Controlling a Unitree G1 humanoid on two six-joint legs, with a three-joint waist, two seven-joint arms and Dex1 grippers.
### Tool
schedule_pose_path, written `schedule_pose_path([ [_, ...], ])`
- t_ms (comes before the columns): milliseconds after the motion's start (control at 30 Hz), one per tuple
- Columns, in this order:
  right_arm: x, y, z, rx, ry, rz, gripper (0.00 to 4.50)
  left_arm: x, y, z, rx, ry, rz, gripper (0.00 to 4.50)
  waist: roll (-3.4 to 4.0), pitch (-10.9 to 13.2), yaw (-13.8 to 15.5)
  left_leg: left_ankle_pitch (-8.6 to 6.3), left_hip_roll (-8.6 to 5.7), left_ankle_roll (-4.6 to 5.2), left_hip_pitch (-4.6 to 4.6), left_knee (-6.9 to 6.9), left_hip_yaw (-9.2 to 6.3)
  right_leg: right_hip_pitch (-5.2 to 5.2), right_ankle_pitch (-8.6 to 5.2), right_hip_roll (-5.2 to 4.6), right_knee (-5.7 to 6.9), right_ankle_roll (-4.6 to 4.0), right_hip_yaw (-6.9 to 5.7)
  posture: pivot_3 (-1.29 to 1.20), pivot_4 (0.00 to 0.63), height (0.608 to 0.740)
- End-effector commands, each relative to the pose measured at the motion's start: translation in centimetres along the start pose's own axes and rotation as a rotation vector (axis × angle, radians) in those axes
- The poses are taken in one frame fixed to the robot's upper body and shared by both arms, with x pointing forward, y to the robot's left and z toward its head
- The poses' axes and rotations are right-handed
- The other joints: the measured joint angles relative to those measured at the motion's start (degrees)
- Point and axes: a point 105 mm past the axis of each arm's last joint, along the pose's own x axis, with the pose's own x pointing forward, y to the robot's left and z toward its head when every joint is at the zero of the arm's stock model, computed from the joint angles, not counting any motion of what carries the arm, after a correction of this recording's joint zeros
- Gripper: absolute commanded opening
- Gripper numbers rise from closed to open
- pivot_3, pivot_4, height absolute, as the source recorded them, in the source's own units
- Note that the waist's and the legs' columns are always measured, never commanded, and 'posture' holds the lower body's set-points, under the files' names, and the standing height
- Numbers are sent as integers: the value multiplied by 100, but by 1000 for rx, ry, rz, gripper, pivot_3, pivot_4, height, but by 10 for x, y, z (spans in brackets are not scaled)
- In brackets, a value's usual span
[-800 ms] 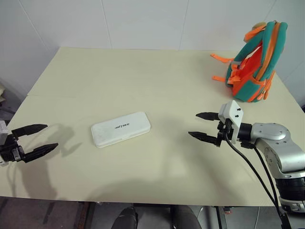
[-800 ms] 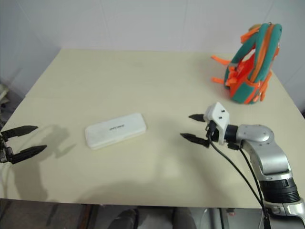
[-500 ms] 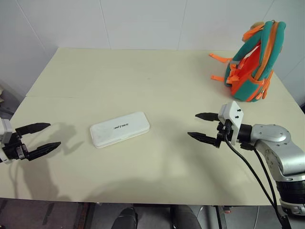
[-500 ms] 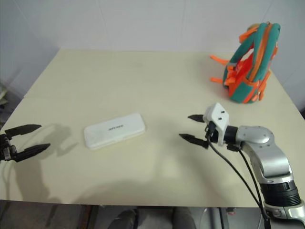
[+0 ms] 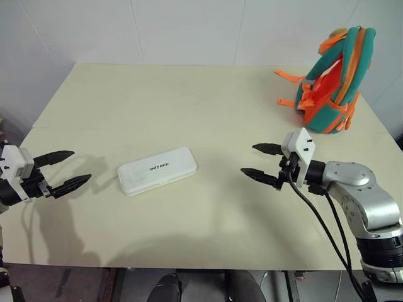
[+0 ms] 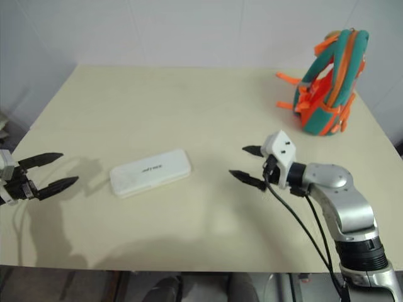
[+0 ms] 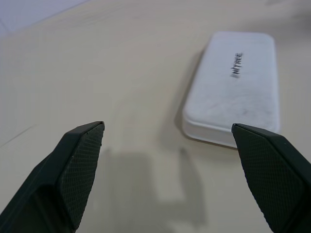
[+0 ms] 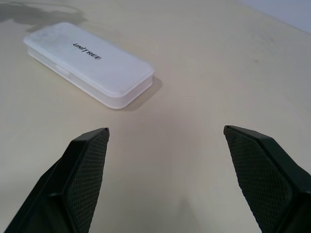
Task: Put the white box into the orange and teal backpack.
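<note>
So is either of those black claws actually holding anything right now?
No. The left gripper and right gripper are both open and empty; the flat white plastic box lies untouched on the table between them.

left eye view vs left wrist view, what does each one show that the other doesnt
The left eye view alone shows the orange and teal backpack standing at the table's far right corner, and the right gripper, open. The left wrist view alone shows the textured inner faces of the left gripper's fingers. Both show the white box lying flat on the cream table, and the left gripper open, short of the box.
</note>
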Motion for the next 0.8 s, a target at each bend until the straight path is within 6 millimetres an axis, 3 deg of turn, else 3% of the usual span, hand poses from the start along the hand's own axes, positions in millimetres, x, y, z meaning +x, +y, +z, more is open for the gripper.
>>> schedule_pose_path([
  [33,4,-2,7,-57,-35,-17,4096,-1,-2,0,33,28,14,4085,0,0,10,0,0,0,-1,0,0,0,0,0,0,0,0,0,150,740],
  [267,14,3,11,-55,-67,-24,2031,-6,-12,-4,-63,64,-22,2199,0,0,11,-1,1,1,-2,0,2,0,1,1,6,2,3,0,150,740],
  [433,20,4,9,-54,-68,-29,212,-8,-18,-3,-93,51,-96,544,0,0,12,-1,1,1,-1,0,2,-1,1,1,2,2,4,0,150,740],
  [500,26,4,7,-56,-68,-37,129,-10,-19,-3,-98,51,-114,0,0,0,3,-1,1,0,-1,0,3,-1,1,1,2,1,4,0,150,740],
  [800,67,10,-2,-71,-55,-42,120,0,-25,-27,-184,131,-62,0,0,0,-2,0,2,-1,3,0,9,-8,2,3,6,0,11,0,150,740],
])
